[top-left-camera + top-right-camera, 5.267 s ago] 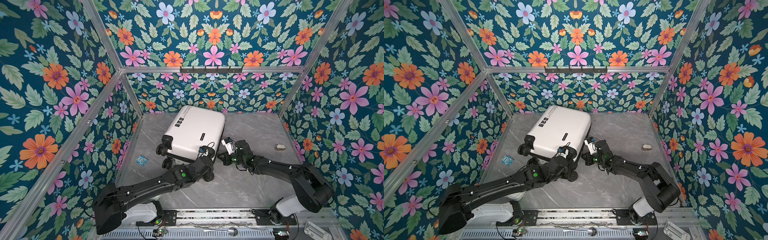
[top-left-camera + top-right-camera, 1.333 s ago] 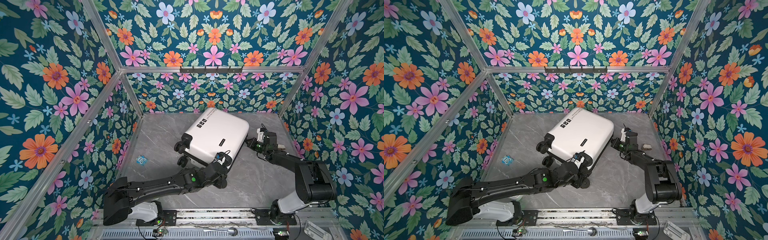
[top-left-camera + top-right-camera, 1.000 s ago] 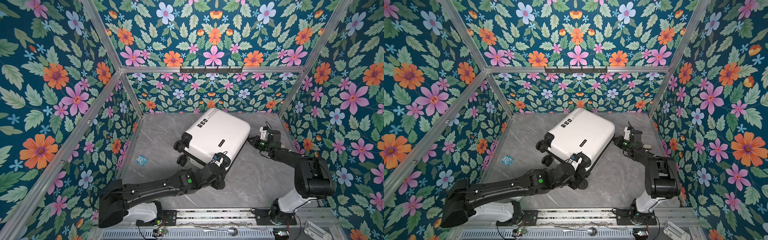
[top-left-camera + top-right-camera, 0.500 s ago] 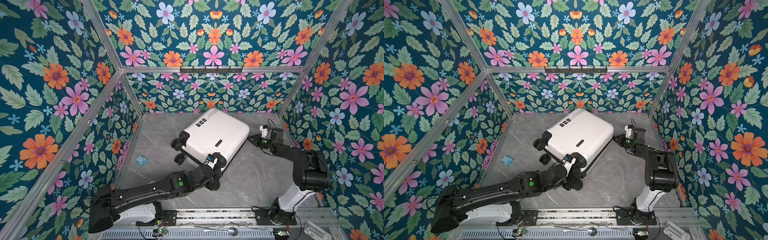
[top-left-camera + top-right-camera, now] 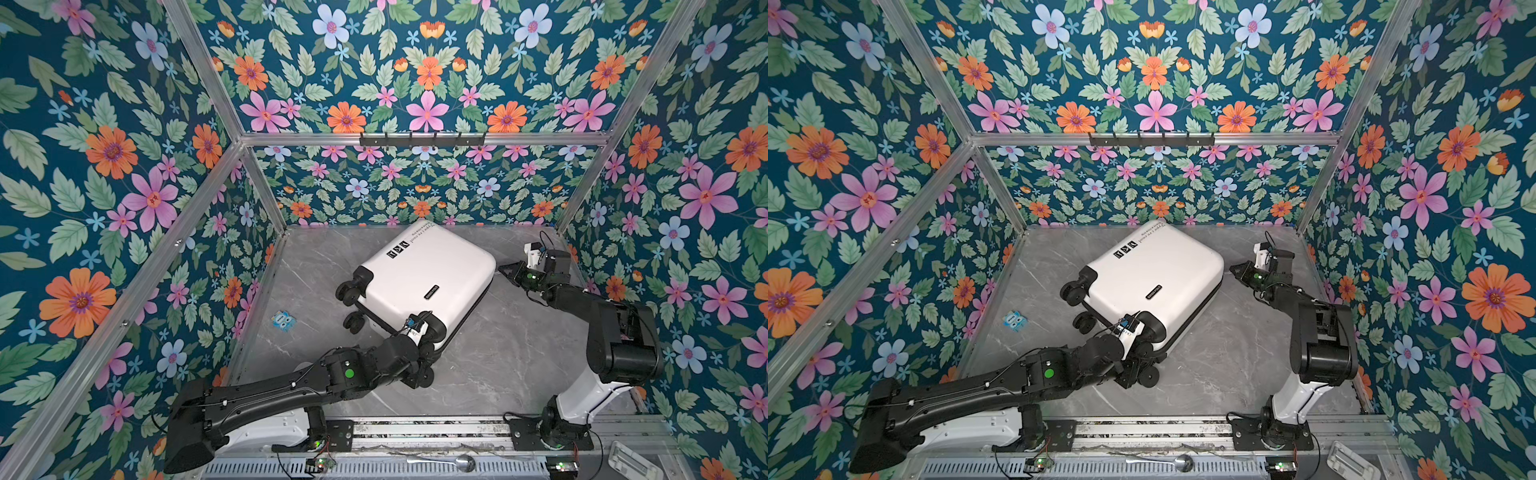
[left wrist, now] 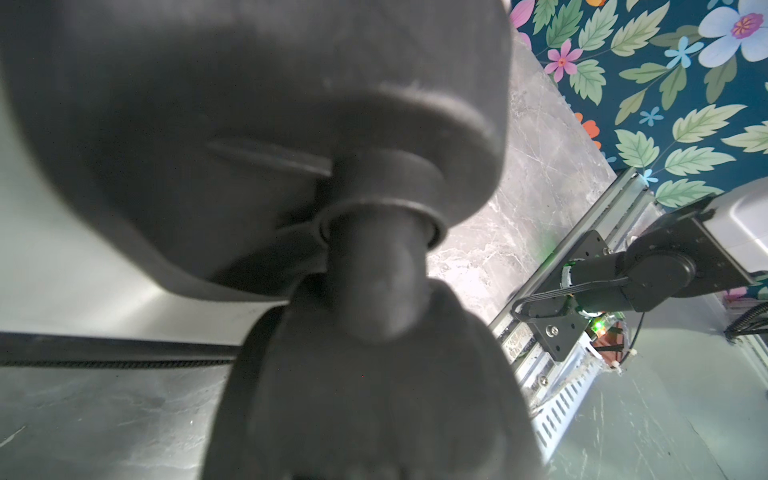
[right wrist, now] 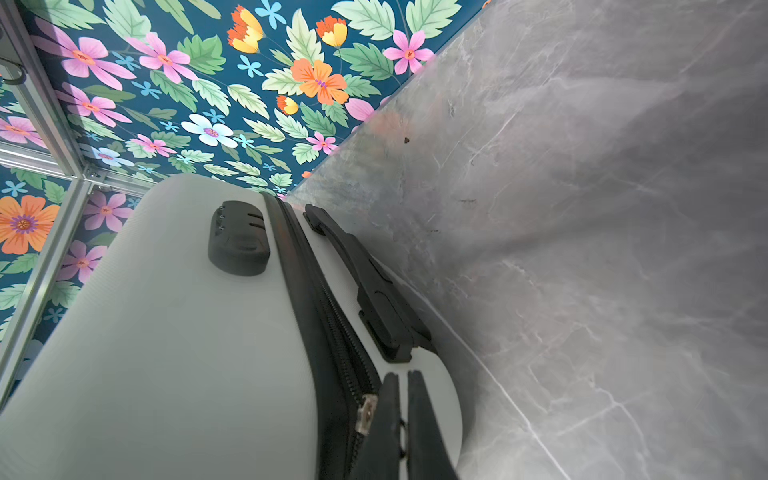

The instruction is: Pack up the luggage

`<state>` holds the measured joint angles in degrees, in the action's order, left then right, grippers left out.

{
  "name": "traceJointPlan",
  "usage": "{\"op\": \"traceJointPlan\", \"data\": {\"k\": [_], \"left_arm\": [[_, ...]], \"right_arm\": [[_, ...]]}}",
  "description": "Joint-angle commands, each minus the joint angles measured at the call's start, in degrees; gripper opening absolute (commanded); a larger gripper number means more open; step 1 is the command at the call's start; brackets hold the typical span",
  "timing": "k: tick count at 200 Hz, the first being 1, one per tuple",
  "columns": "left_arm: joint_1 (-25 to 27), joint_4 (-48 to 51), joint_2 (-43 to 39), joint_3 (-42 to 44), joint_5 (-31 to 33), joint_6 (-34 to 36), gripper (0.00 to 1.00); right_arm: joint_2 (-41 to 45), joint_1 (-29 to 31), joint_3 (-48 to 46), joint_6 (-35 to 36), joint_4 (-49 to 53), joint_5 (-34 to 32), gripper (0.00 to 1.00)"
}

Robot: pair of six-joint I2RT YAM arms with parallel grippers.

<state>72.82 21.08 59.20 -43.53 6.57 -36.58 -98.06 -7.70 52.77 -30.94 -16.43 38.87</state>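
Now, luggage [image 5: 419, 274] flat — right gripper [image 7: 401, 376] pinched together at zipper [image 7: 332, 332], left gripper [image 5: 422, 359] state unclear.

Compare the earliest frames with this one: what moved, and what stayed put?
The luggage slid toward the right side of the table and turned, the left gripper staying at its near wheels. The right gripper, shut, moved rightward and farther back, now at the case's right-hand corner by the zipper band. The luggage stayed closed; the small blue item did not move.

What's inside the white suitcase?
Only the closed white shell of the luggage and its black zipper band show. The inside is covered, so I cannot tell.
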Motion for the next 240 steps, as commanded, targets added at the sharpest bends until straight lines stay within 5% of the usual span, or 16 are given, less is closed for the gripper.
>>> {"op": "traceJointPlan", "data": {"k": [1, 26, 78, 118, 161, 192, 240], "left_arm": [[0.0, 0.1, -0.9, -0.8, 3.9, -0.4, 0.07], [0.0, 0.6, -2.4, -1.2, 6.7, -1.0, 0.53], [0.0, -1.4, -11.1, -2.6, 13.5, -1.1, 0.76], [-1.2, 5.4, -17.2, -3.0, 23.8, -6.9, 0.66], [-6.4, 11.4, -23.2, 0.8, 27.4, -15.3, 0.71], [-14.5, 9.5, -26.0, 4.5, 20.5, -15.9, 0.66], [-28.3, 4.4, -18.9, 7.4, 3.4, -12.9, 0.59]], "right_arm": [[0.5, -0.5, -0.4, 2.1, 6.3, -8.8, 0.24], [2.5, -0.4, -2.7, 0.9, 6.7, -11.1, 0.48], [9.5, -0.4, -3.4, -0.4, 14.3, -14.5, 0.5], [16.1, 0.6, -4.3, -1.4, 17.8, -14.8, 0.53], [17.9, 3.8, -1.0, -1.7, 22.4, -14.2, 0.63], [16.1, 3.9, 1.4, -4.6, 22.7, -10.5, 0.64], [14.2, 5.1, 3.3, -7.2, 22.1, -6.6, 0.64]]}}
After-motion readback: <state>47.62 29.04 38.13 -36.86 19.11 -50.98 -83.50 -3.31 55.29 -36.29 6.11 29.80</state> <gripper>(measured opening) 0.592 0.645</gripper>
